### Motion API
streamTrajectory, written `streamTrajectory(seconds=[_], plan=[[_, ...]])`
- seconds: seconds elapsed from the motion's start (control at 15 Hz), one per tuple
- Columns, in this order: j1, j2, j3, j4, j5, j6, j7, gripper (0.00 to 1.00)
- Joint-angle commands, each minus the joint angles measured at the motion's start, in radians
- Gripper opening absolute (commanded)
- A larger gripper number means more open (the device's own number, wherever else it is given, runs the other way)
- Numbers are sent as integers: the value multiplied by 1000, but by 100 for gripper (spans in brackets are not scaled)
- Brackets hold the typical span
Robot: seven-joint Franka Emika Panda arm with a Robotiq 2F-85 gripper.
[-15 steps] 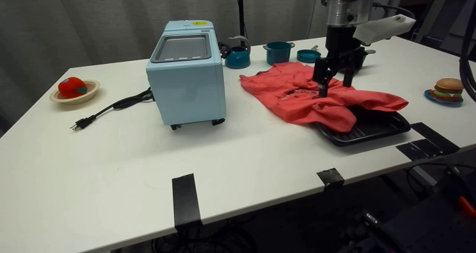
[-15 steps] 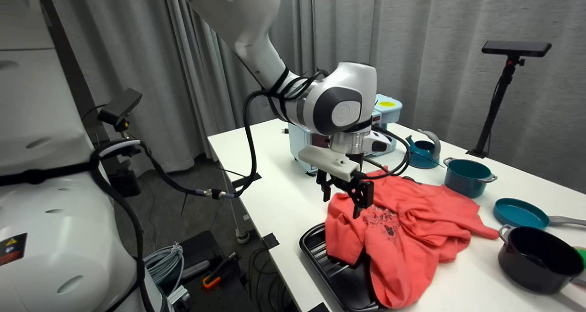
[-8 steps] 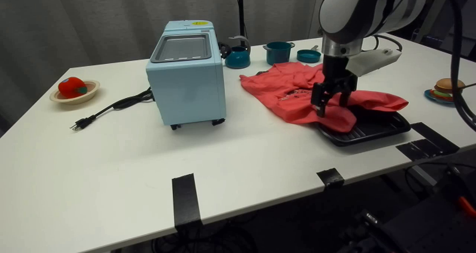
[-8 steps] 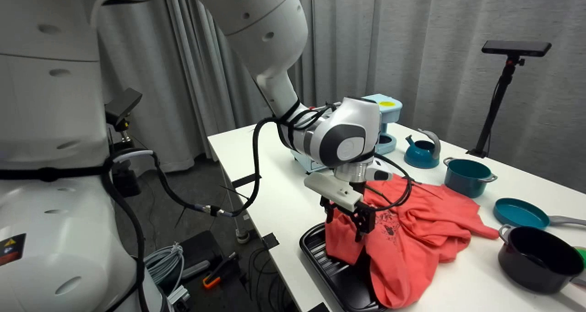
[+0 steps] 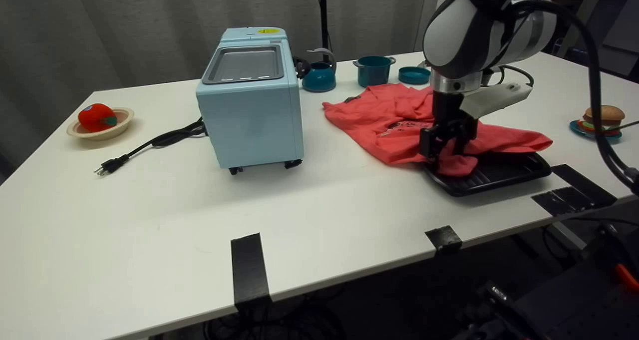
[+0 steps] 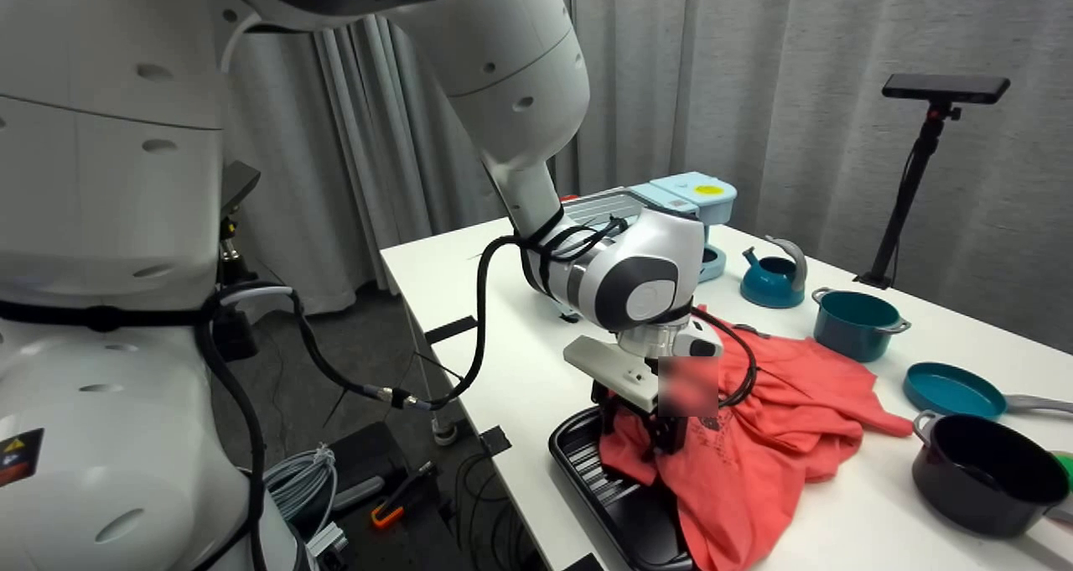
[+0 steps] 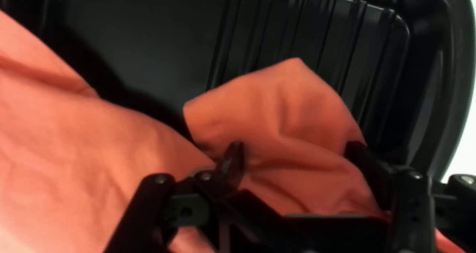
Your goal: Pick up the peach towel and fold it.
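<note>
1. In an exterior view, a spot just beside the gripper (image 7: 293, 145) is blurred over. The print on the cloth (image 6: 809, 403) I can't read.
2. A cable (image 5: 595, 93) crosses in front of the burger (image 5: 613, 113). The skillet (image 6: 951, 391) and black pot (image 6: 989, 495) each have a handle cut off in an exterior view; the green sliver (image 6: 1065, 469) past the pot I can't identify.
3. The arm (image 6: 528, 101) bends over the table (image 5: 324, 205), gripper pointing down, low over the tray (image 6: 633, 512).
4. The fingers (image 7: 232, 160) stand spread, a fold of cloth bunched between them; how much they touch it, I can't tell.
5. The cloth lies rumpled, mostly on the table, one end draped into the tray.
6. The tray sits close to the table's edge, tape (image 5: 584, 185) just beside its corner. White tabletop stretches between tray and blue appliance (image 5: 257, 125).
</note>
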Motion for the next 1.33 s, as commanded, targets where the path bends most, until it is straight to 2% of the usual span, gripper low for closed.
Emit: streamTrajectory(seconds=[0.0,0.33,0.4,0.73,0.93,1.27], plan=[[-22,38,11,37,19,13,-20,43],[-31,-27,9,11,16,-42,-25,4],[-30,-43,7,6,14,-60,-24,1],[-31,-131,4,12,13,-196,-38,3],[-26,-166,-4,62,8,-269,-23,3],[-31,-159,-4,191,56,-246,-11,3]])
